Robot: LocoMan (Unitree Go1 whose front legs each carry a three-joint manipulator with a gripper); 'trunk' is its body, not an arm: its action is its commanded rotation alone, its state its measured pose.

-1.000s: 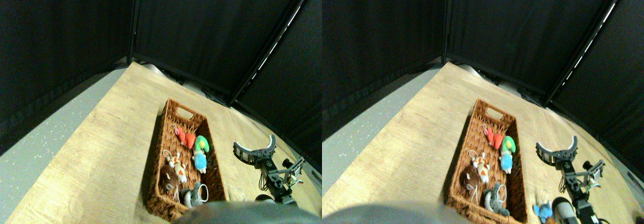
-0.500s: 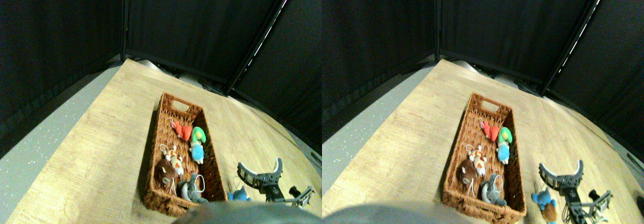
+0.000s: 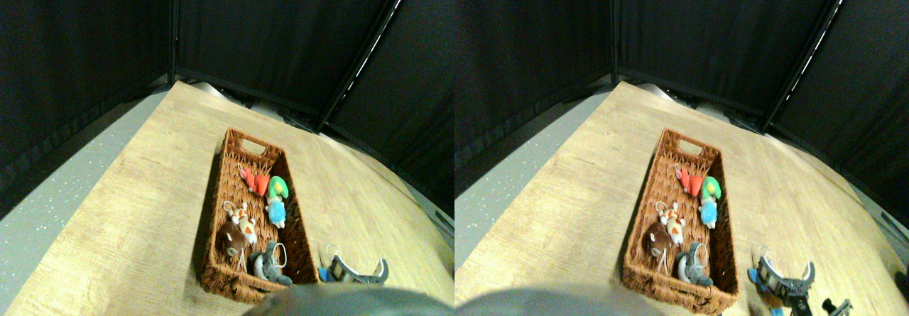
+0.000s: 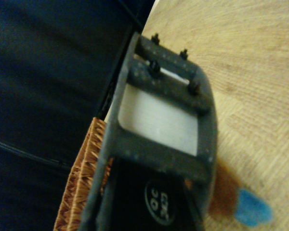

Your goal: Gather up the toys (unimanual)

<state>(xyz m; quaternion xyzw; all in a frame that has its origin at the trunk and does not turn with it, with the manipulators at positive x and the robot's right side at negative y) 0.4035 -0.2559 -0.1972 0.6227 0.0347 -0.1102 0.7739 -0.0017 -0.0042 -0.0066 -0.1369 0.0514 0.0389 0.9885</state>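
Note:
Five toys lie in the wicker basket (image 3: 213, 209): a red toy (image 3: 256, 182), a green and blue toy (image 3: 275, 197), a white-orange toy (image 3: 246, 225), a brown toy (image 3: 231, 242) and a grey toy (image 3: 270, 263). A blue toy (image 3: 323, 273) with a brown part lies on the wooden table just right of the basket's near corner. My right gripper (image 3: 358, 263) hovers low beside it, jaws spread wide with nothing between them. The wrist view shows the same blue toy (image 4: 253, 211) past the dark jaw frame, close to the basket's rim (image 4: 82, 183).
The basket's right wall stands close to the left of the gripper. Black curtains (image 3: 284, 39) enclose the table's far edges, and grey floor (image 3: 64, 188) lies beyond its left edge. Bare wood (image 3: 355, 195) stretches to the right of the basket.
The gripper has come down and toward the camera, from beside the basket's middle to low at the blue toy. The camera shifted early on. The toys in the basket stay put.

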